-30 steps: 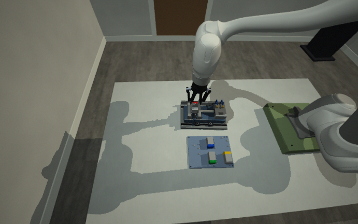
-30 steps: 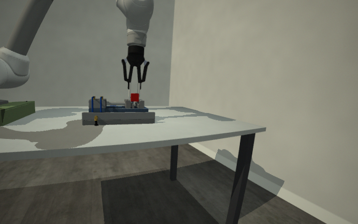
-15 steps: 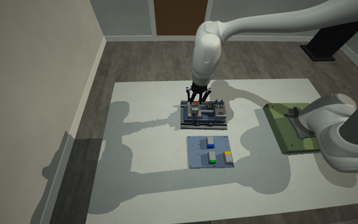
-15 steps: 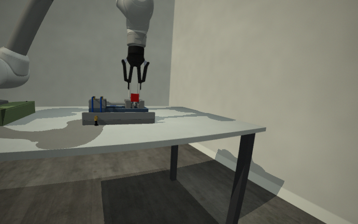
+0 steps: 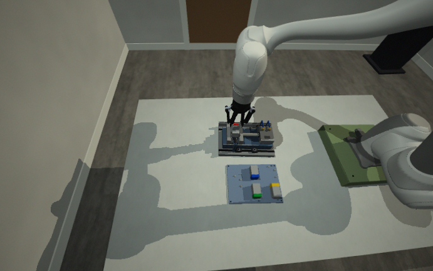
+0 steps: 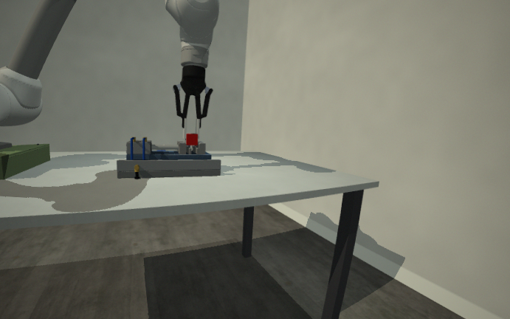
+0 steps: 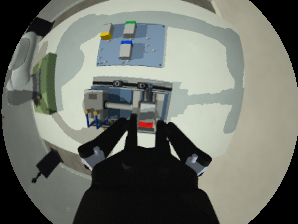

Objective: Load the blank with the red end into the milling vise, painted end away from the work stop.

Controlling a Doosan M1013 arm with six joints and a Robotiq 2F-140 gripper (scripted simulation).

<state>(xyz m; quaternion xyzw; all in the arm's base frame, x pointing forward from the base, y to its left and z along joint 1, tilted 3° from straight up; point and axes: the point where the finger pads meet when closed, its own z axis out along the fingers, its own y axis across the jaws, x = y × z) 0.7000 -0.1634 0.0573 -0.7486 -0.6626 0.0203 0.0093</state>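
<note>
Tool: the tool was clamped on the red blank.
Blank: it was held high over the vise, beside the hose-free jaw.
Axis: long axis ran toward the plate; red end pointed away.
Risk: letting go before it seated could leave it tilted or gapped.

- You see the gripper clamped on the red-ended blank, directly above the vise.
- The green base plate sits well left of the vise.
</note>
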